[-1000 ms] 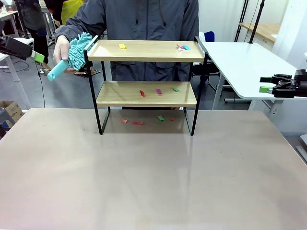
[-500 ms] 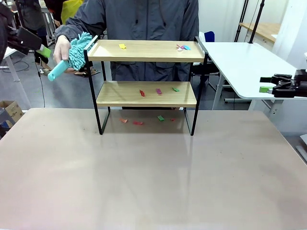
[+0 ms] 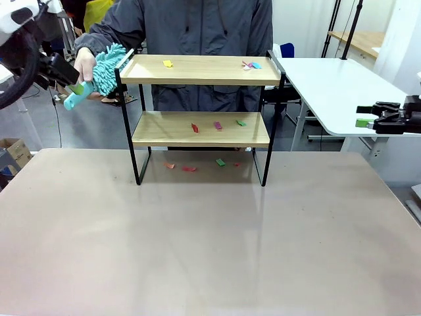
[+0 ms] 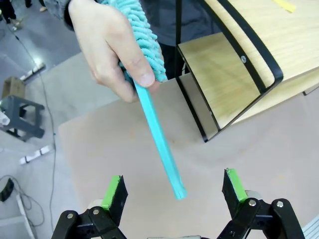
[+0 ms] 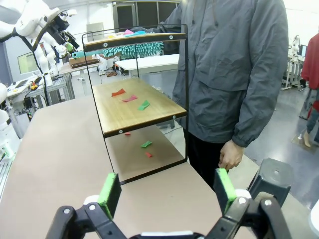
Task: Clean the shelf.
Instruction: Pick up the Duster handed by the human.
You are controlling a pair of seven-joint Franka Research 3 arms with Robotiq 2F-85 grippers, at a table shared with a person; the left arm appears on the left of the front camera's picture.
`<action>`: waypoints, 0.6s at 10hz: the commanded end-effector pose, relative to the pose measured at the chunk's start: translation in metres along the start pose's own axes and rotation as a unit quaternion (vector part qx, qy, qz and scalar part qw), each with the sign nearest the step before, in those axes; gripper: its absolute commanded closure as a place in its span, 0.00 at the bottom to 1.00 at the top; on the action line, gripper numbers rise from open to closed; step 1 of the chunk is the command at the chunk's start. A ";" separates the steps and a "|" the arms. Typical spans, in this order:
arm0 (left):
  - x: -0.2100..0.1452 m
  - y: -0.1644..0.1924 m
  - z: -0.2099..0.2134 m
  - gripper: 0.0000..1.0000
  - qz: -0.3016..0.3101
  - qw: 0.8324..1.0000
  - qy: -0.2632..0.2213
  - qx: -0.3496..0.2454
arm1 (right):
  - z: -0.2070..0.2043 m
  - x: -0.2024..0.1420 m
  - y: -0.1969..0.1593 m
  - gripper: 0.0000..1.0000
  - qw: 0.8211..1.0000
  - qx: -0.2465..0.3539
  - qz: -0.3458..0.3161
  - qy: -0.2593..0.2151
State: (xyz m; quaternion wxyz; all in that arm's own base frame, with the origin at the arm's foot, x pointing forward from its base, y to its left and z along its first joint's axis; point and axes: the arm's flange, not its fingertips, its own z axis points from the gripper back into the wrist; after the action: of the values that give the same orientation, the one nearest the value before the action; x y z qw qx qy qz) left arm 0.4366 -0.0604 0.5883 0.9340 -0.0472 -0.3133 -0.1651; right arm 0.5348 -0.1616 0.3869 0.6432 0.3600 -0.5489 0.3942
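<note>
My left gripper, fingers apart, nears the duster handle; closing off-centre could knock it from the person's hand. At the far right my right gripper hangs, fingers apart.

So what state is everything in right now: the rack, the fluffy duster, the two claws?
shelf: upright on the table, paper scraps on both boards and beneath it.
duster: held by the person's hand at the shelf's left end, handle pointing toward the left gripper.
left gripper: open, handle tip between its fingers, not clamped.
right gripper: open, empty, off to the side.
</note>
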 end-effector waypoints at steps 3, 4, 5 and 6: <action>-0.008 -0.008 -0.032 0.00 0.018 0.999 -0.014 0.027 | -0.001 0.003 0.000 0.00 1.000 -0.001 0.003 0.007; -0.009 -0.010 -0.035 0.00 0.018 0.999 -0.013 0.025 | -0.001 0.003 0.000 0.00 1.000 -0.001 0.003 0.007; -0.009 -0.013 -0.038 0.00 0.020 0.999 -0.017 0.028 | -0.001 0.003 0.000 0.00 1.000 -0.001 0.003 0.007; -0.008 -0.014 -0.039 0.00 0.024 0.999 -0.026 0.032 | -0.001 0.003 0.000 0.00 1.000 -0.001 0.003 0.007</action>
State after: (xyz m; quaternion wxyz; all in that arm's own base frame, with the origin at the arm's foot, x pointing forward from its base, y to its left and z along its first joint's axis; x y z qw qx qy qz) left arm 0.4500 -0.0729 0.5534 0.9322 -0.0415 -0.3284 -0.1464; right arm 0.5348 -0.1615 0.3869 0.6432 0.3599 -0.5488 0.3944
